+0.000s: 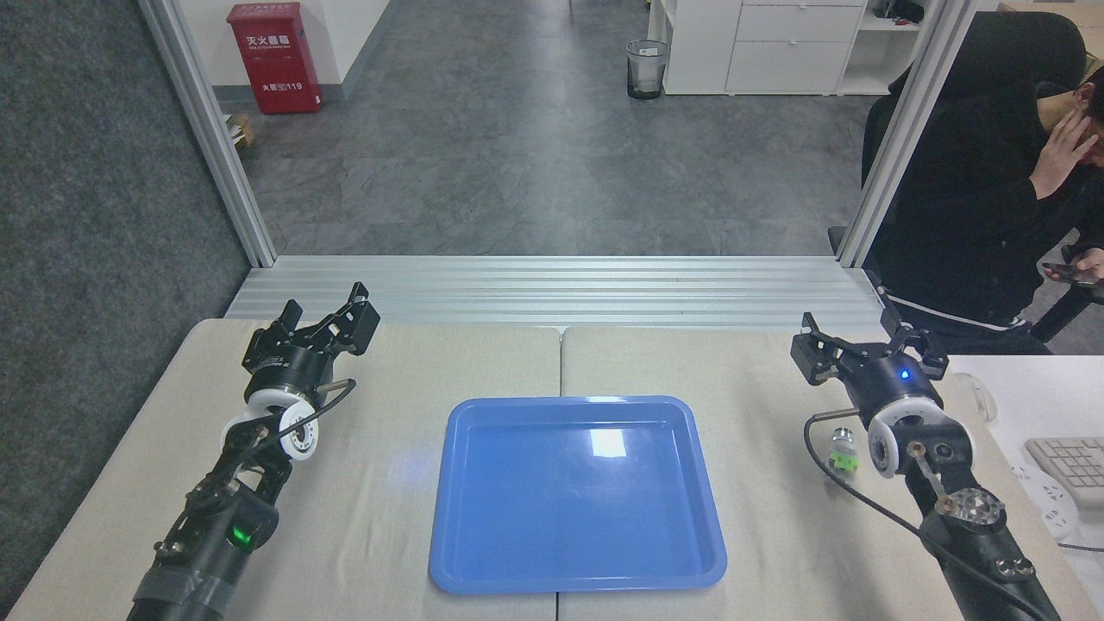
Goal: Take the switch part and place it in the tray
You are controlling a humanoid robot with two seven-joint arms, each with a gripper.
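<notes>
Both pincers, left point(326, 312) and right point(867, 338), have their jaws spread and hold nothing; the switch part point(843, 450) lies beside the right arm, apart from the blue tray point(576, 580).

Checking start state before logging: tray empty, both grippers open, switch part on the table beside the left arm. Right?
Not quite. The switch part lies on the table beside the right arm, just left of its wrist, as the head view shows. The rest holds: the tray is empty, and the left gripper and right gripper are open.
</notes>
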